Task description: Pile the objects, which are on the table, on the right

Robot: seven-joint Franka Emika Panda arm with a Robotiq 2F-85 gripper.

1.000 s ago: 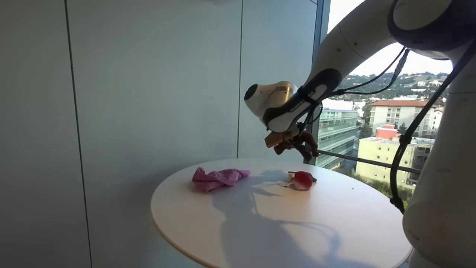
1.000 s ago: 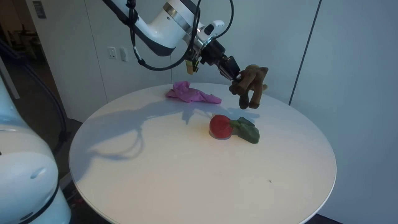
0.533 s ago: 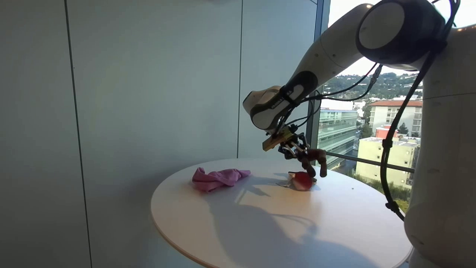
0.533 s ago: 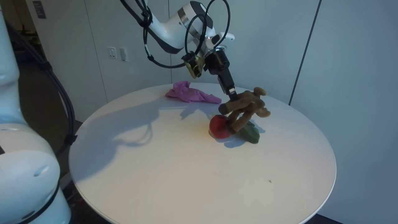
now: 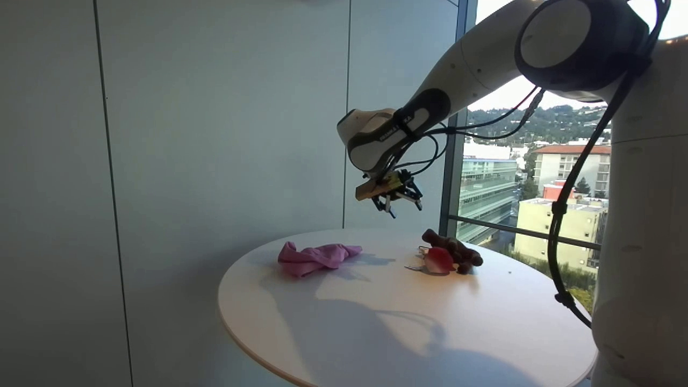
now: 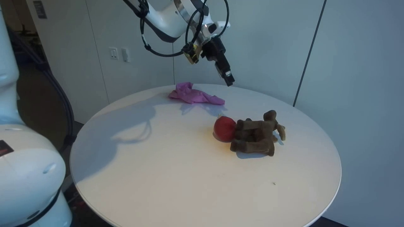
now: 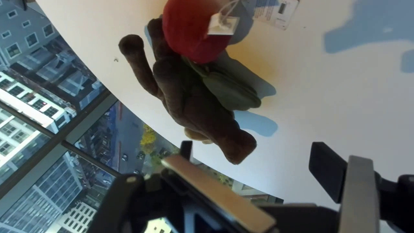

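My gripper (image 5: pixel 407 210) stood wide and empty. I judged the plush toy (image 6: pixel 265 136) piled against the red vegetable (image 6: pixel 224 129), and the pink cloth (image 6: pixel 195 95) next for grasping.

Bright daylight, deep shade

My daylight comes through the window (image 5: pixel 527 204) beyond the table (image 5: pixel 484 301); in an exterior view the sky (image 5: pixel 488 7) is burnt to near white, while the wall (image 5: pixel 215 161) behind the table lies grey and dim. In both exterior views the arm (image 5: pixel 473 64) throws a broad shadow (image 6: pixel 99 142) across the table. A warm tint glows on the table beside the red toy vegetable (image 6: pixel 224 129). In my wrist view the brown plush (image 7: pixel 207 106) on the table is underexposed, with blue shadows (image 7: pixel 258 123) next to it, and the gripper (image 7: pixel 253 157) above the table looks dark and slightly soft.
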